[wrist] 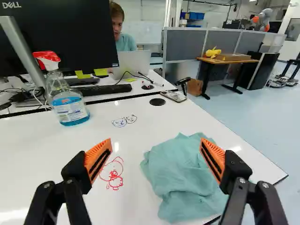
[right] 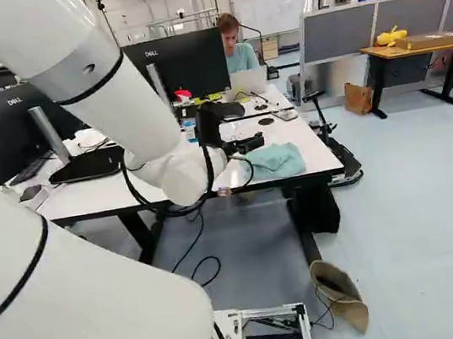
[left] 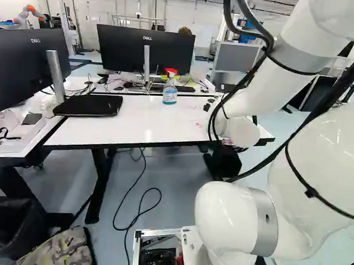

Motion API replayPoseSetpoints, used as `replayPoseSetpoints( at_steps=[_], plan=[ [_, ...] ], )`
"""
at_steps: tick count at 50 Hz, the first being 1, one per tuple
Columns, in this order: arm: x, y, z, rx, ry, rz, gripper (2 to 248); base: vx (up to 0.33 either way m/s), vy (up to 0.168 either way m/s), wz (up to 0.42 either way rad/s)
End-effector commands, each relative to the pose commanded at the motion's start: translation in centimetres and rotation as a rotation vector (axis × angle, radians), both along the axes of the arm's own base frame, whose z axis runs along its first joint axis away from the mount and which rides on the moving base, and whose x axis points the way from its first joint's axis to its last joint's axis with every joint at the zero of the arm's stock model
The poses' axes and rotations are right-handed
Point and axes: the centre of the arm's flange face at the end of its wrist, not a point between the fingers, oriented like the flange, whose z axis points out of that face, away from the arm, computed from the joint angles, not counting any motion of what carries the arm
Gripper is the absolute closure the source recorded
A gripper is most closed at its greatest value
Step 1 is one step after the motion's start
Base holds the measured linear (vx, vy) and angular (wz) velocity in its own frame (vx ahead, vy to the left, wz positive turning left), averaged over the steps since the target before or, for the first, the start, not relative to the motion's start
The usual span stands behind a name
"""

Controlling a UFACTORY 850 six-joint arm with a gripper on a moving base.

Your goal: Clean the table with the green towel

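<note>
Just over the right part of the white table, the gripper shows in the right base view. In the wrist view the gripper stands wide open with nothing between its orange pads. The green towel lies crumpled near the table's corner, ahead of and below the gripper, partly behind one finger; the right base view shows the towel too. Red marker drawings are on the tabletop beside the towel, near the other finger. Farther off are blue drawings.
A spray bottle with a red head stands toward the table's back, near a monitor. Another monitor is at the left. A phone lies at the far edge. Another robot stands in the distance.
</note>
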Motion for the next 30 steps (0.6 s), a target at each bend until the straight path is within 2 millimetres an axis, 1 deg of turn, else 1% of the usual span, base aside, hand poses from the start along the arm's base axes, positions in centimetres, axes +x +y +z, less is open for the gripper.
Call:
replayPoseSetpoints(
  at_steps=[30],
  plan=[
    [1.6,-4.3,0.2,0.002,0.007,-0.100,3,0.000,0.000,0.000]
  ],
)
